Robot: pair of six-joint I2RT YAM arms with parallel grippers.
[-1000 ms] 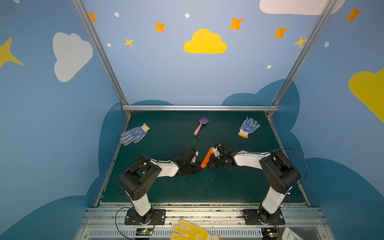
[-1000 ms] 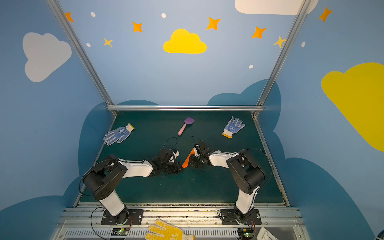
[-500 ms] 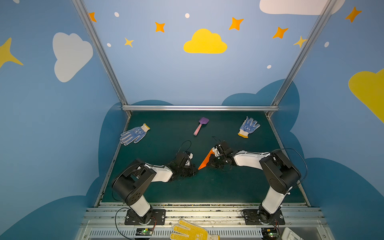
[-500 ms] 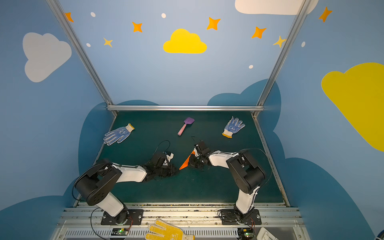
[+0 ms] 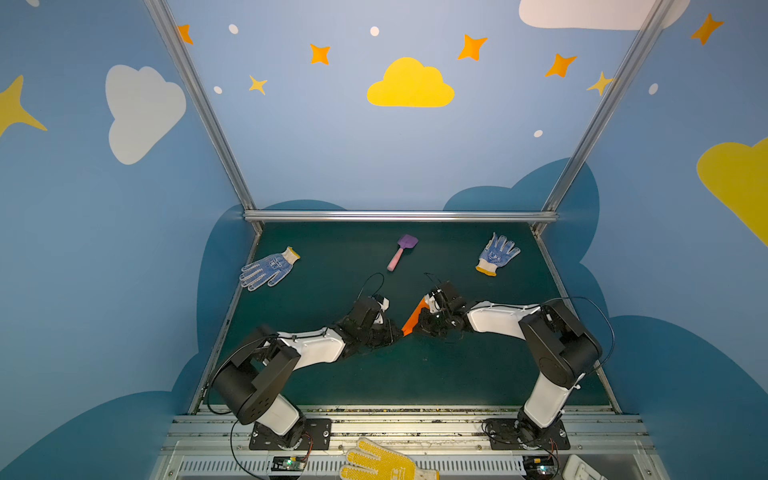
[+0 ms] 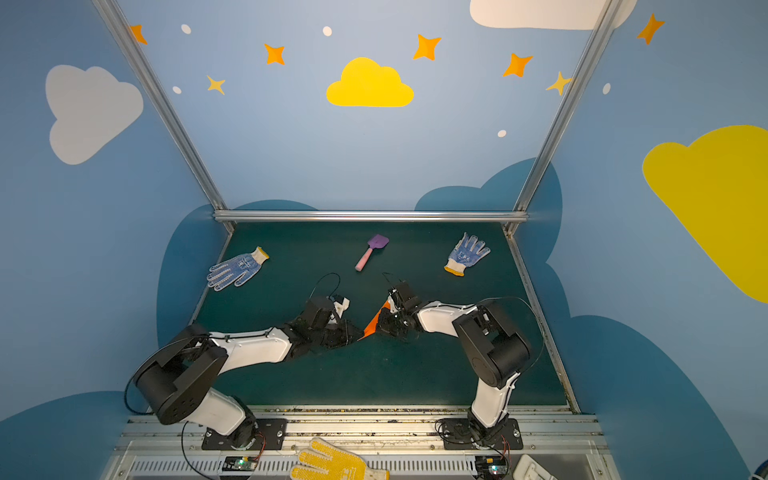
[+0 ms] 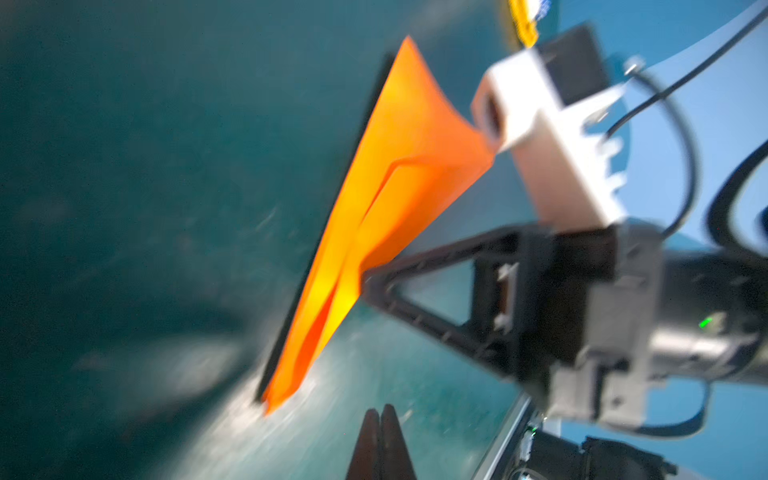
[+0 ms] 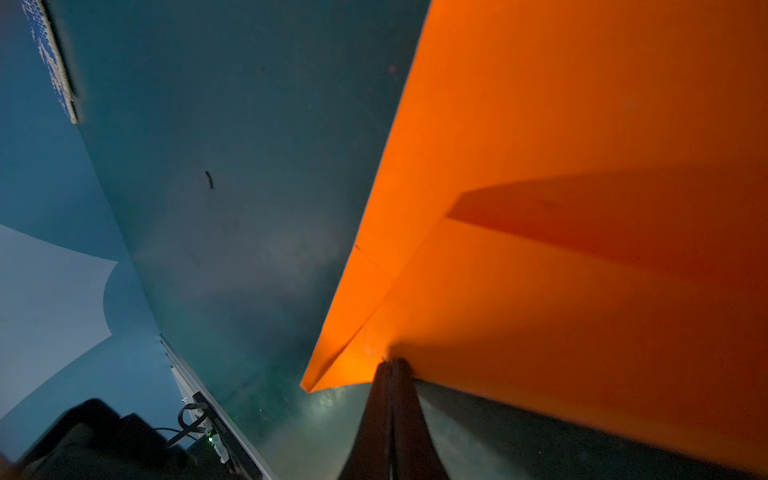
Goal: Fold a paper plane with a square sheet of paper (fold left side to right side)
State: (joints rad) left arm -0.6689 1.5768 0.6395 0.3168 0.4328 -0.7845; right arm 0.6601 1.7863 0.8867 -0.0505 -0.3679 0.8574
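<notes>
The square sheet of paper is folded into a slim, pointed orange paper plane (image 5: 412, 318) (image 6: 375, 322), standing tilted on edge above the green mat between the two arms. My right gripper (image 8: 392, 362) (image 5: 423, 323) is shut on the plane's edge (image 8: 561, 208), pinching it from the right. My left gripper (image 7: 380, 410) (image 5: 395, 332) is shut with nothing in it, just short of the plane's lower tip (image 7: 274, 399). In the left wrist view the plane (image 7: 395, 187) shows creased flaps. That view is blurred.
Two blue-dotted gloves lie at the back left (image 5: 268, 270) and the back right (image 5: 496, 255). A purple-headed pink spatula (image 5: 401, 251) lies at the back middle. A yellow dotted glove (image 5: 382, 461) rests on the front rail. Metal rails edge the mat (image 5: 374, 382).
My left gripper pulled back to the left, then came back up to the plane's lower tip. The right gripper kept its hold and the plane barely shifted.
</notes>
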